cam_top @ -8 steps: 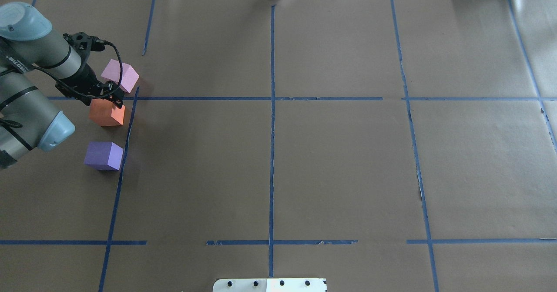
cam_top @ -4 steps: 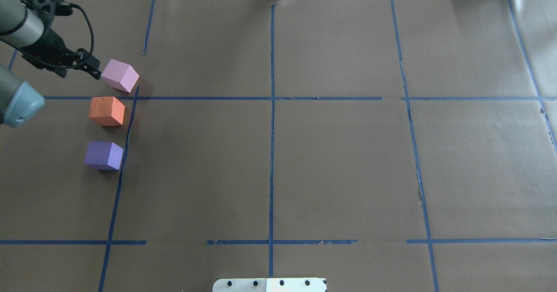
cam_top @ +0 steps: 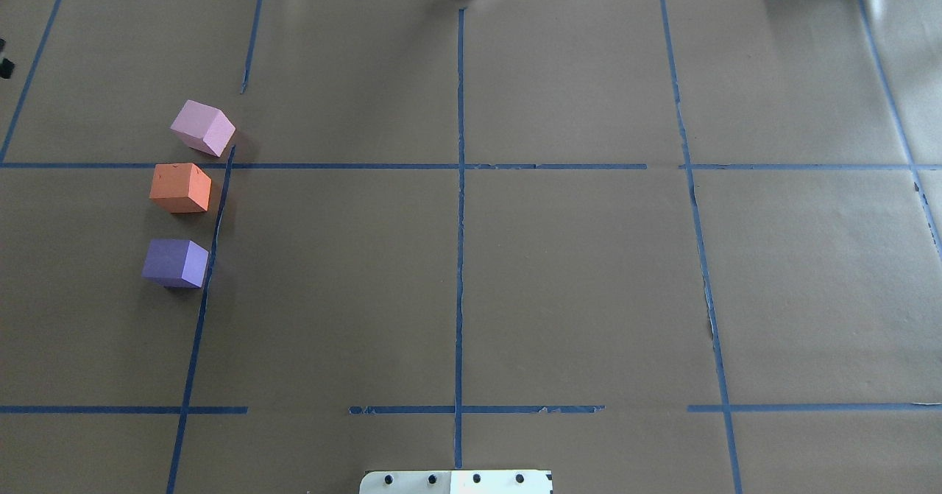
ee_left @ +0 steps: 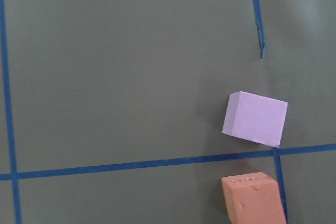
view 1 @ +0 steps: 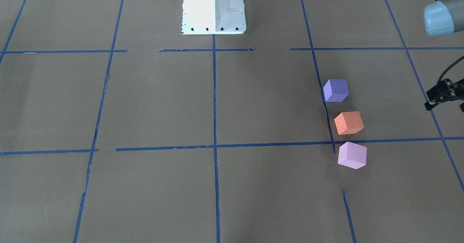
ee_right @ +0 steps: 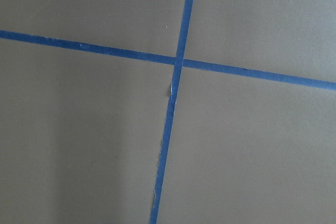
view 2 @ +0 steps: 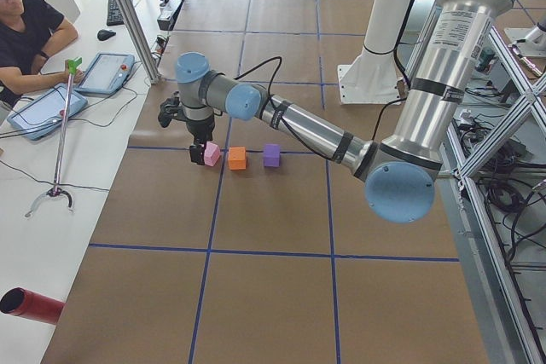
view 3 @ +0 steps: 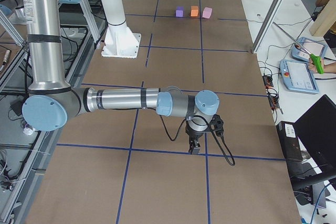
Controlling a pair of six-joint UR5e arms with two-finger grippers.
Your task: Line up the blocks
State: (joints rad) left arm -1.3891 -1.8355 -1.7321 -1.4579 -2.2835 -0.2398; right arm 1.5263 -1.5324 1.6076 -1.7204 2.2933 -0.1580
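Note:
Three blocks stand apart in a slightly bent row beside a blue tape line on the robot's left side of the table. They are the pink-lilac block [cam_top: 202,127], the orange block [cam_top: 180,188] and the purple block [cam_top: 175,263]. They also show in the front view: pink [view 1: 352,155], orange [view 1: 348,122], purple [view 1: 336,90]. My left gripper [view 1: 445,106] hangs at that view's right edge, clear of the blocks, its fingers apart and empty. My right gripper [view 3: 195,148] hovers over bare paper far from the blocks; it is empty, but I cannot tell whether it is open or closed.
Brown paper with a blue tape grid [cam_top: 461,185] covers the table. The robot's white base plate [cam_top: 456,481] sits at the near edge. An operator [view 2: 26,31] and tablets are beyond the far edge. A red cylinder [view 2: 30,306] lies off the paper.
My left arm has drawn back from over the orange block, to the left and almost out of the overhead view. The three blocks have not moved.

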